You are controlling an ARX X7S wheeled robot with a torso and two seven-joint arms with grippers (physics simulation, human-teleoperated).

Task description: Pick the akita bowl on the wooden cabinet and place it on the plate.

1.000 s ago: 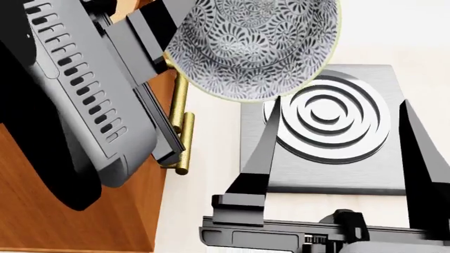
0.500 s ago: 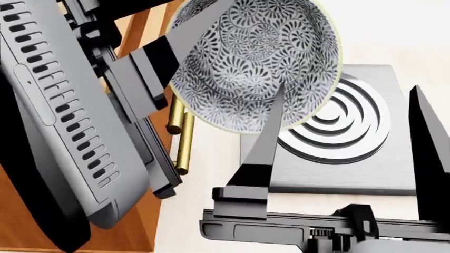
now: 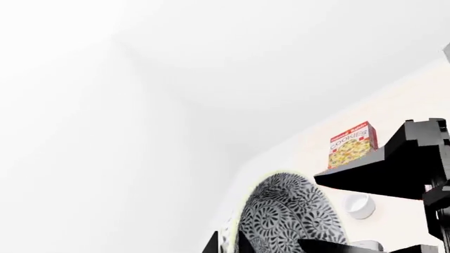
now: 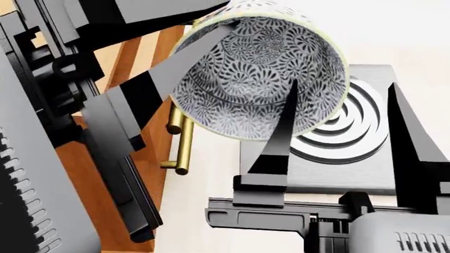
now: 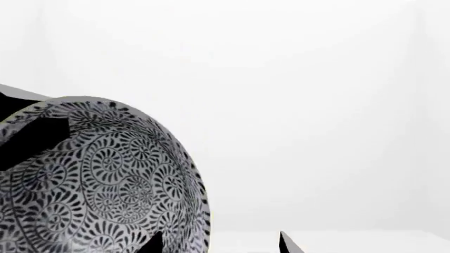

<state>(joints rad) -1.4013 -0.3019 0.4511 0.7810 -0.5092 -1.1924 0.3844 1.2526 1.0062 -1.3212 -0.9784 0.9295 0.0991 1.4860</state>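
The akita bowl (image 4: 253, 79), white with a dense dark leafy pattern, hangs tilted in the air beside the wooden cabinet (image 4: 84, 163). My left gripper (image 4: 221, 18) is shut on its rim, one finger (image 4: 183, 63) lying across the inside. In the left wrist view the bowl (image 3: 288, 216) has its rim pinched in the left gripper (image 3: 228, 245). My right gripper (image 4: 343, 87) stands open just below the bowl, one finger (image 4: 281, 126) crossing in front of it. The right wrist view shows the bowl (image 5: 91, 179) close by the right gripper (image 5: 218, 245). The plate is out of view.
A grey slab with raised concentric rings (image 4: 359, 158) lies on the pale floor under the bowl. Brass bar handles (image 4: 179, 142) stick out of the cabinet's side. Far off stand a cookies box (image 3: 351, 145) and a plain white cup (image 3: 359, 205).
The left arm has swung and tipped the bowl further, so its opening faces the head camera, and it sits lower in view. The right gripper has risen towards the bowl.
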